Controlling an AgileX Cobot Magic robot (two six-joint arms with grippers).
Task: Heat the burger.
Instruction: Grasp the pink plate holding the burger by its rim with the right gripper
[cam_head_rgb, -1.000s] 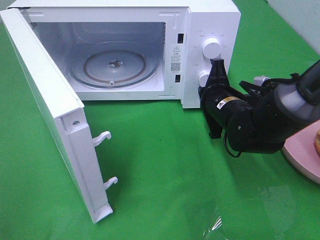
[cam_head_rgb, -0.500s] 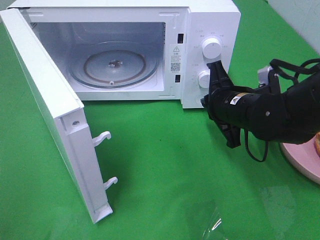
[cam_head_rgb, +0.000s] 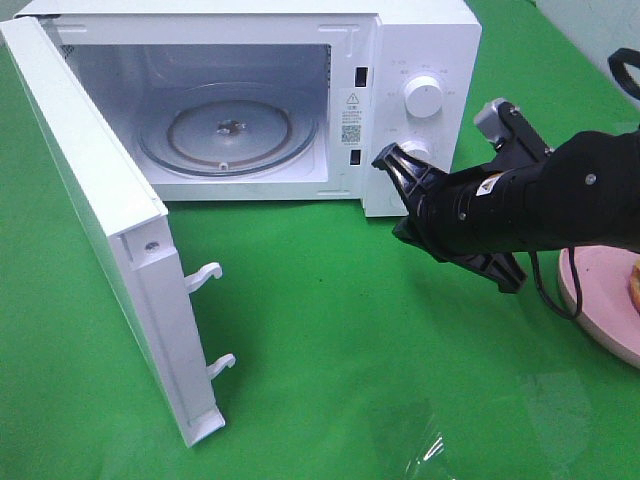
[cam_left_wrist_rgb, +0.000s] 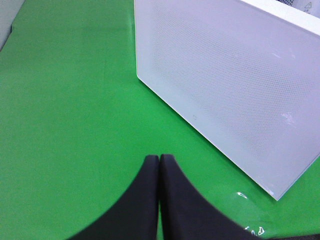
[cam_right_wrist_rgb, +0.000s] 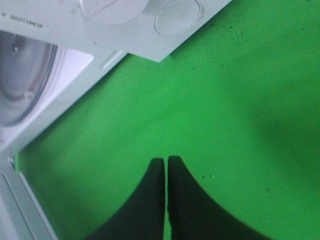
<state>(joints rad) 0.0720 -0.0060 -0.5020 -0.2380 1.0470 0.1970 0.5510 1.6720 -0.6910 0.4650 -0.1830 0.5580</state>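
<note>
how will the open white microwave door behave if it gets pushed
The open white microwave door is attached along one edge, so it should swing, not slide. Stiff-looking flat panel, unlikely to flex. Its white latch hooks may resist closing.

Camera layout
High camera looks down on the open microwave (cam_head_rgb: 430, 40); close wrist cameras share it: door (cam_left_wrist_rgb: 225, 85) ahead of the left gripper (cam_left_wrist_rgb: 159, 159), knobs (cam_right_wrist_rgb: 177, 16) ahead of the right gripper (cam_right_wrist_rgb: 166, 160).
</note>
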